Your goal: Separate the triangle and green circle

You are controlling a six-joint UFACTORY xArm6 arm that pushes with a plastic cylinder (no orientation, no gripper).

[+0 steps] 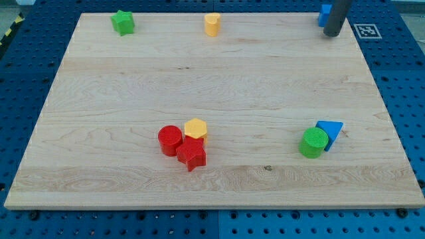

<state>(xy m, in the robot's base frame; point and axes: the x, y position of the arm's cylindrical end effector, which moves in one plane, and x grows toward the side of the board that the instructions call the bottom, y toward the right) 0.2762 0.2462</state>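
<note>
Two task pieces sit touching near the tabletop's (pixel 219 93) right-bottom area: the blue triangle (pixel 331 131) pressed against the green circle (pixel 313 143) on its left. My tip (pixel 331 34) rests well apart at the view's top right, beside another blue block (pixel 323 14); I have no hand, so nothing is held. Further left cluster a red cylinder (pixel 170 140), red star (pixel 192 155) and yellow hexagon (pixel 196 129).
</note>
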